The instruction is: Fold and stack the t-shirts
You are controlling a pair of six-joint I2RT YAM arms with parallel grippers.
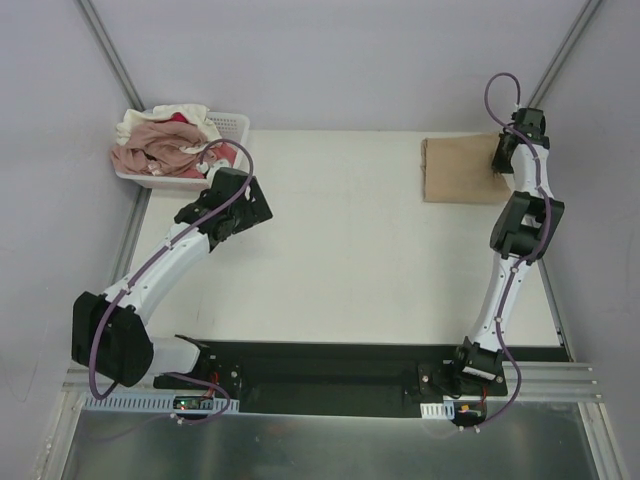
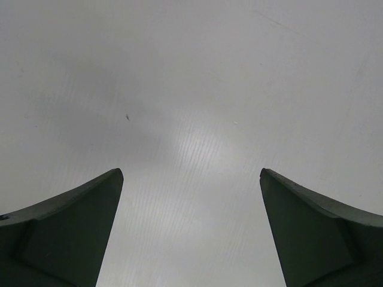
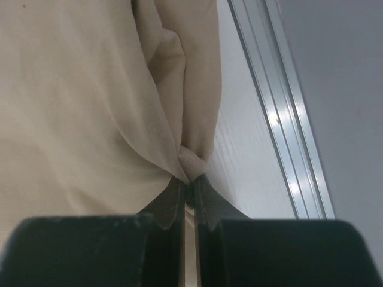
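Note:
A folded tan-beige t-shirt (image 1: 458,170) lies at the table's far right. My right gripper (image 1: 500,158) is at its right edge, shut on a pinch of the tan cloth (image 3: 192,161); the shirt (image 3: 78,101) fills the left of the right wrist view. Pink, cream-white and red t-shirts (image 1: 160,143) are heaped in the white basket (image 1: 235,126) at the far left. My left gripper (image 1: 243,212) hovers over bare table just right of the basket, open and empty, its two fingers (image 2: 90,221) wide apart over the white surface.
A metal rail (image 3: 281,113) runs along the table's right edge, close beside the right gripper. Grey walls enclose the table on the far, left and right sides. A black base strip (image 1: 330,375) lies at the near edge.

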